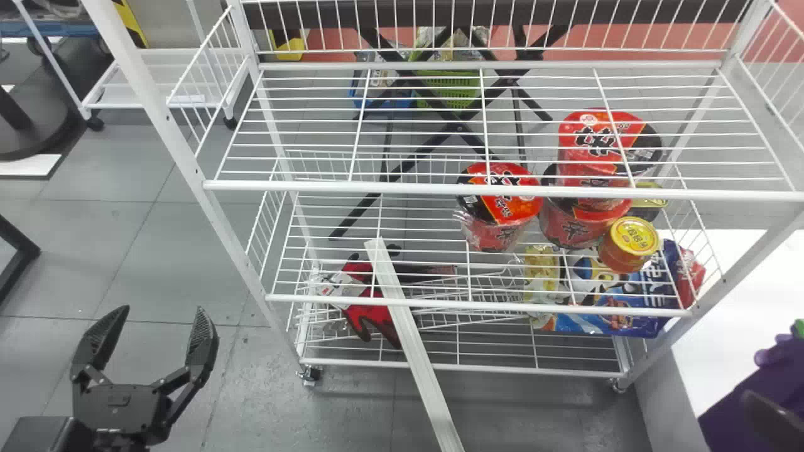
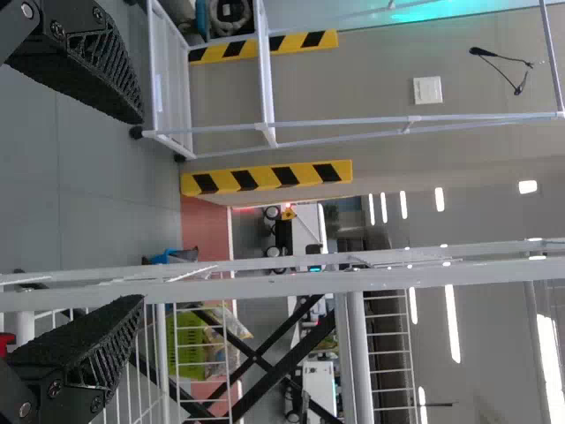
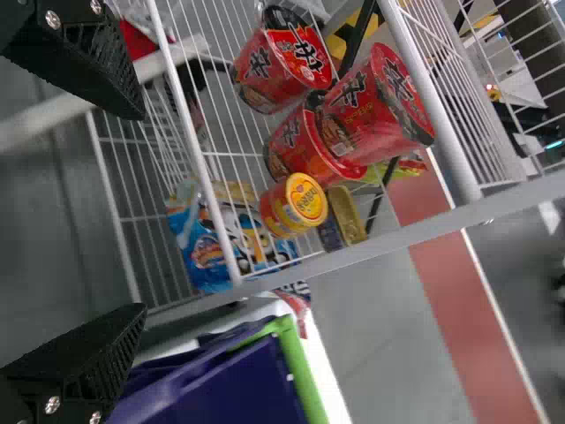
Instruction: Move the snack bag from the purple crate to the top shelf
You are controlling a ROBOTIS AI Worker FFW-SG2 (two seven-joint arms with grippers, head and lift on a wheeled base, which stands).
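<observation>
Where it lies shelved, the blue snack bag (image 1: 642,323) stretches sideways; left gripper (image 1: 164,314) and right gripper (image 1: 774,419) gape.

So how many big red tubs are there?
3: the left tub, and beside it the lower tub with the upper tub on top, all on the middle shelf. Another could hide behind.

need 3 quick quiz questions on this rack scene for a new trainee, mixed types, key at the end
1. Where in the head view is the purple crate?
A) lower left
B) top middle
C) lower right

2. True or false: the left gripper is open, with nothing between its fingers.

3. How many large red cups are on the white rack?

Key: 1 C; 2 true; 3 three
</observation>
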